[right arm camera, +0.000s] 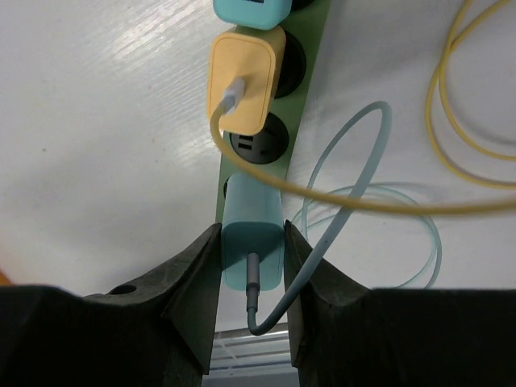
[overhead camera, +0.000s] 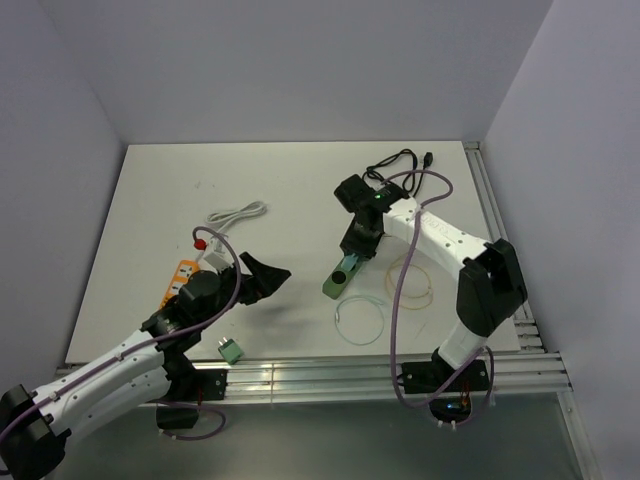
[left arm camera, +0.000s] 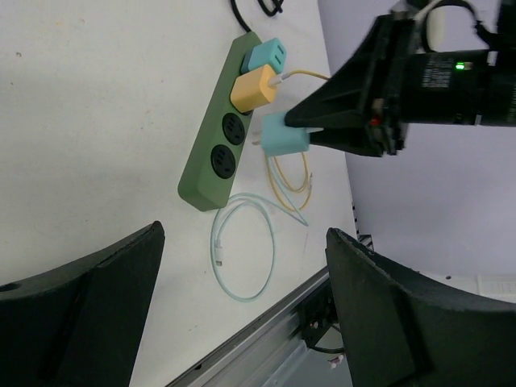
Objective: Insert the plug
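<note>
Your right gripper [right arm camera: 252, 246] is clamped on the pale teal rectangular charger plug [right arm camera: 252, 234]. The plug hangs between its fingers, prongs facing the dark green plastic power strip [left arm camera: 201, 181] just beneath, not yet seated. Square the prongs over the empty black socket [left arm camera: 222, 160] under the fingertips, then press straight in. Mind the yellow cable [right arm camera: 403, 208] crossing just ahead. Your left gripper [overhead camera: 268, 278] stands wide, holding nothing.

one green power strip [left arm camera: 211, 153]; three chargers [left arm camera: 282, 135] [left arm camera: 253, 87] [left arm camera: 270, 55]; two free sockets [left arm camera: 234, 127] [left arm camera: 223, 161]
</note>
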Robot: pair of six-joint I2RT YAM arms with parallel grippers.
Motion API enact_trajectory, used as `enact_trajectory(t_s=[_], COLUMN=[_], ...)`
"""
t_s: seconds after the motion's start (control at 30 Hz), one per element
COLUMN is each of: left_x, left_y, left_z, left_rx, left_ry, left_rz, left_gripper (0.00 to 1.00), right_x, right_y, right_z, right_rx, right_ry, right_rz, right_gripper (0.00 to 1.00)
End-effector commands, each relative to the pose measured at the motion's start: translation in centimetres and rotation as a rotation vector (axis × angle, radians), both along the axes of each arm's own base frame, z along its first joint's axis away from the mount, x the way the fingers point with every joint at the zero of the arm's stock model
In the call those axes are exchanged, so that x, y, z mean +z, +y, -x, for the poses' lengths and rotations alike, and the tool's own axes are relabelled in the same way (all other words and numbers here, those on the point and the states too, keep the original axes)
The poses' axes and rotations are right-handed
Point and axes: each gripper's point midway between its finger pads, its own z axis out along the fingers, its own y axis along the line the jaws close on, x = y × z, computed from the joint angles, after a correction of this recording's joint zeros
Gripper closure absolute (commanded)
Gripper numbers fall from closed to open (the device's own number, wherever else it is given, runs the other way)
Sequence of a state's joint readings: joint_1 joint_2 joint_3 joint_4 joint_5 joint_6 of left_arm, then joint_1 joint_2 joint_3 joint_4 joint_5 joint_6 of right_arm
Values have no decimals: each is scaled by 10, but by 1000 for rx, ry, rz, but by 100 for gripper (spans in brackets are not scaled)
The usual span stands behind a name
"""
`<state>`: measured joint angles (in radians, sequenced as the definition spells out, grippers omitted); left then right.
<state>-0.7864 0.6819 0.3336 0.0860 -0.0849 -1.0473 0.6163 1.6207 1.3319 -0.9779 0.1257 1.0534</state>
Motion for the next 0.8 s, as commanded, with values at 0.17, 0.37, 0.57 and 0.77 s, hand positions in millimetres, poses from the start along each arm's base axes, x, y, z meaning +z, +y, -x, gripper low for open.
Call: enact_trajectory(t_s=[0.17,0.37,0.57,0.77], left_x=[6,6,9,8], left_y=[3,4,3,2], left_z=[0,0,0,2], left_rx=[4,4,-3,-11], left_ry=[-57,-69,-75,-68], left_rz=[13,5,8,16], left_gripper=[14,13,13,14], right_x=[-5,-1,-8,-12], right_y=[0,-4,-7,-5], right_z=[-17,-29,-33,-38], right_rx=[-27,-72,-79,-75], right_ry=[26,-8,-4,-19], right_rz=[59,92,118,122], right_gripper=[100,100,100,100])
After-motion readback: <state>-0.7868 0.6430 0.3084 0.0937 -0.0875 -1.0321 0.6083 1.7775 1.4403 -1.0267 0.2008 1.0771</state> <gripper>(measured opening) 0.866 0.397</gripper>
